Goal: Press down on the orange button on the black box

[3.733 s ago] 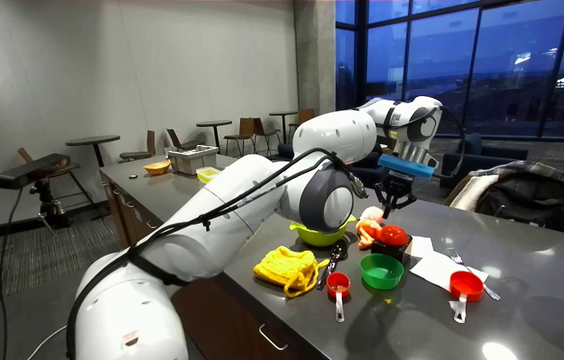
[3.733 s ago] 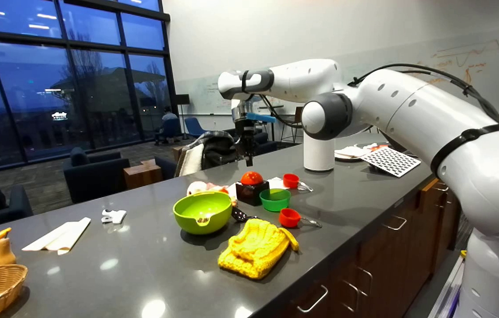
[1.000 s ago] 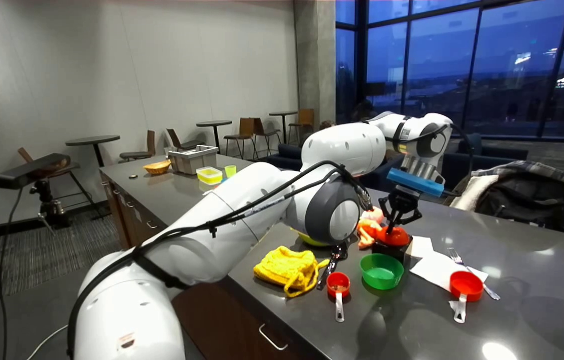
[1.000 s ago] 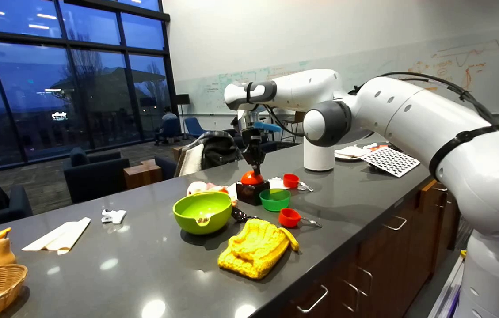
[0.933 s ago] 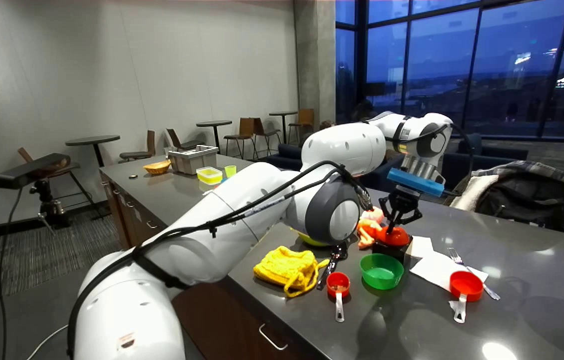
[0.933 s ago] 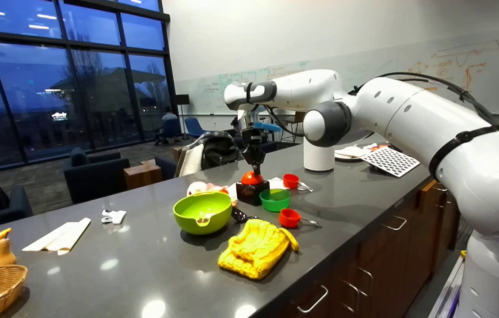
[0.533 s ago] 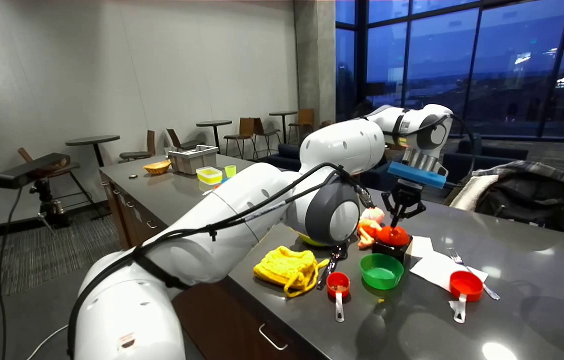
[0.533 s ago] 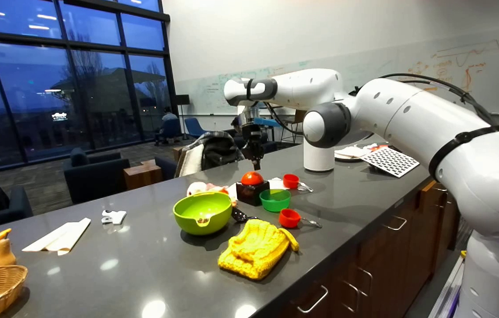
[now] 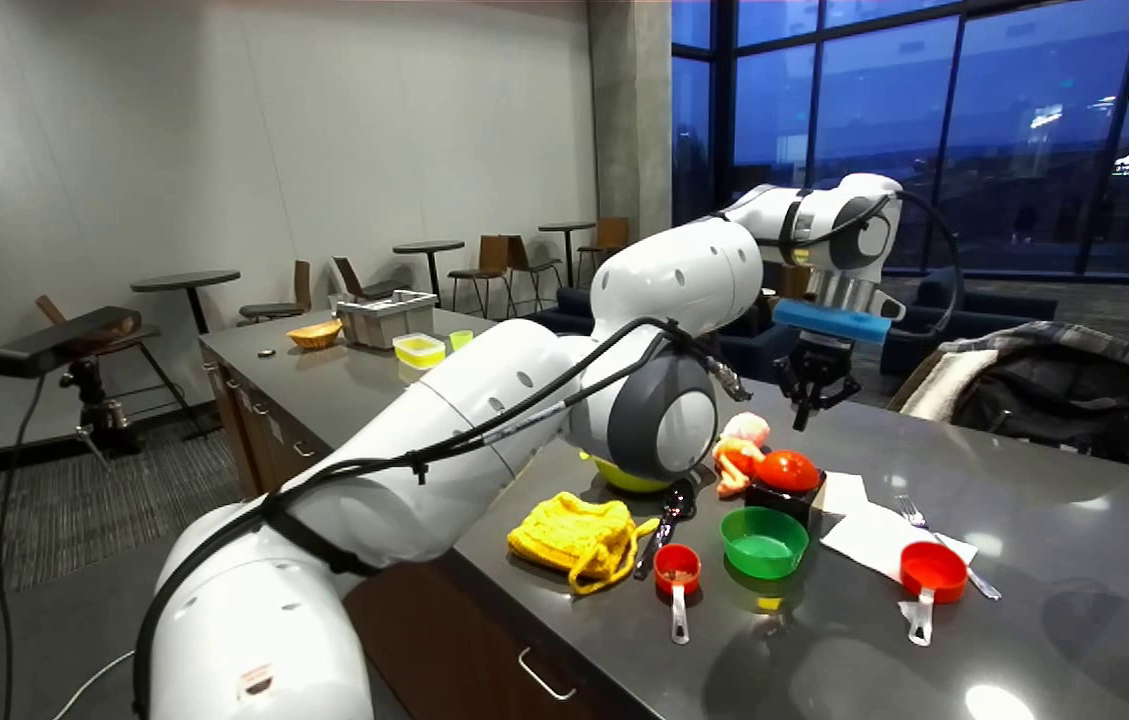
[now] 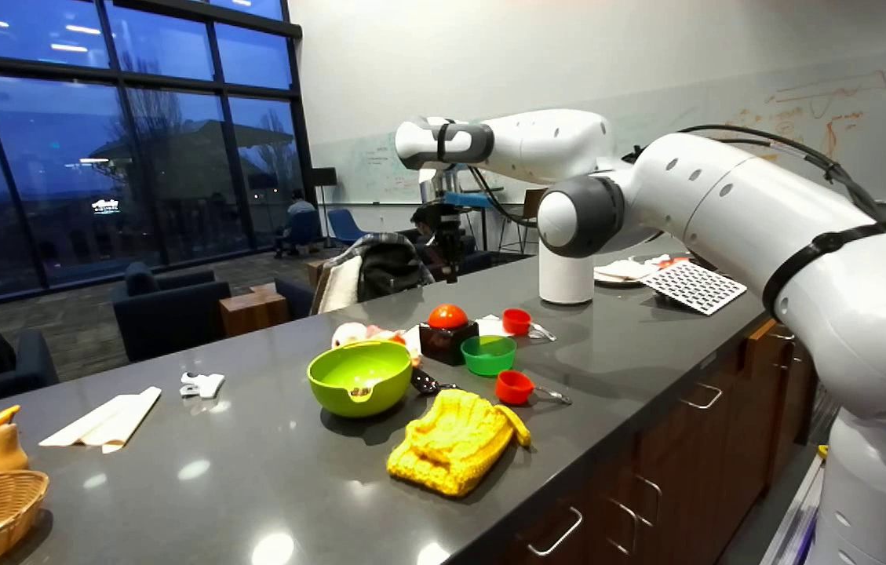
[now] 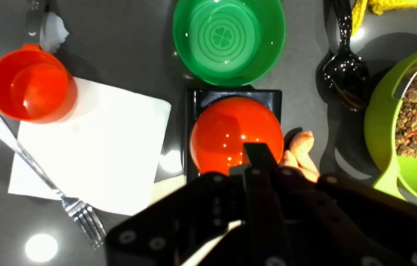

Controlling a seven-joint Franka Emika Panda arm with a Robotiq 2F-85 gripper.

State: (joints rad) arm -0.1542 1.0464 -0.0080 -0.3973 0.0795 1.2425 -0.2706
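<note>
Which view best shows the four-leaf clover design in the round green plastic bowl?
The wrist view: it looks down into the round green plastic bowl, so the four-leaf clover design shows large and whole, though the picture's edge cuts the bowl's rim. Both exterior views show the whole bowl, but the design cannot be made out.

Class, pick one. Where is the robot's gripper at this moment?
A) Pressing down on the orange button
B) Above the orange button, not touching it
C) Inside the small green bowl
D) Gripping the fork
B: in both exterior views a gap shows between the tip of the gripper and the top of the orange button on the black box below.
</note>
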